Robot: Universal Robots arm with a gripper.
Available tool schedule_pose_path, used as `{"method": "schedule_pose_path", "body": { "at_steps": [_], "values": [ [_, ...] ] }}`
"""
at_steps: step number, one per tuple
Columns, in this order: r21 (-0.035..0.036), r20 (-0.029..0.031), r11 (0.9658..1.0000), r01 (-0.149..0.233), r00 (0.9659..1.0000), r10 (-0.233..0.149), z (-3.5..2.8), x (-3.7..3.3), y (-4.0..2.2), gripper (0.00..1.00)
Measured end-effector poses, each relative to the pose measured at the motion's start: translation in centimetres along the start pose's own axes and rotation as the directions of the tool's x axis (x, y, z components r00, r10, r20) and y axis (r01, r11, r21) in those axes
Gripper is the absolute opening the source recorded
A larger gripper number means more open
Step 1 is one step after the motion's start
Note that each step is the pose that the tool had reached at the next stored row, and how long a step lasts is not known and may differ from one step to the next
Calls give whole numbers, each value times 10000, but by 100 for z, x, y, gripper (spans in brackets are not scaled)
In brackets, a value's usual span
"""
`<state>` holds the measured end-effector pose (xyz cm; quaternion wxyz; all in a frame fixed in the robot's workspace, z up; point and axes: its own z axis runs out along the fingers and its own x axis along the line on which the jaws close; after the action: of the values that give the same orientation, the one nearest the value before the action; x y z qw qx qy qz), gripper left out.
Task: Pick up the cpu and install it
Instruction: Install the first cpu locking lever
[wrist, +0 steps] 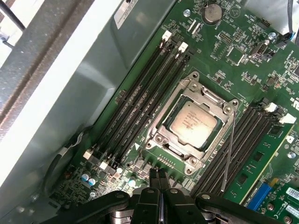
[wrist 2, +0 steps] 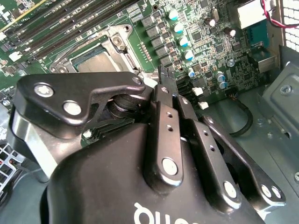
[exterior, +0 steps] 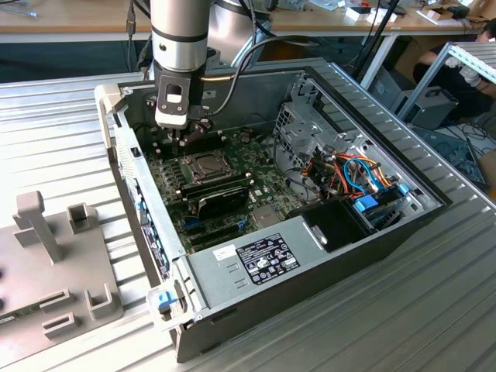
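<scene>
The cpu (wrist: 192,122) is a small square chip with a silver-grey top, lying flat in the metal socket frame (wrist: 159,135) on the green motherboard (wrist: 243,70). In the exterior view the cpu (exterior: 203,164) sits just in front of and below my gripper (exterior: 186,139). My gripper (wrist: 159,174) is shut, its two black fingers pressed together with nothing between them, hovering over the board a short way off one edge of the socket. The second wrist view has the gripper (wrist 2: 164,77) beside the partly hidden cpu (wrist 2: 96,63).
Black memory slots (wrist: 140,102) flank the socket on both sides. A long black module (exterior: 221,203) lies in front of the socket, then the power supply (exterior: 263,260). A drive cage with coloured cables (exterior: 349,174) fills the case's right side. A grey fixture (exterior: 46,263) stands outside the case.
</scene>
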<state>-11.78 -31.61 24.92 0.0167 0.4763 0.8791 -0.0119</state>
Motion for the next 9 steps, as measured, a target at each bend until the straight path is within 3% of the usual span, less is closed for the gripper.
{"method": "schedule_pose_path", "body": {
  "at_steps": [9],
  "values": [
    [-3,0,10000,71,10000,-71,0,0,0,11]
  ]
}}
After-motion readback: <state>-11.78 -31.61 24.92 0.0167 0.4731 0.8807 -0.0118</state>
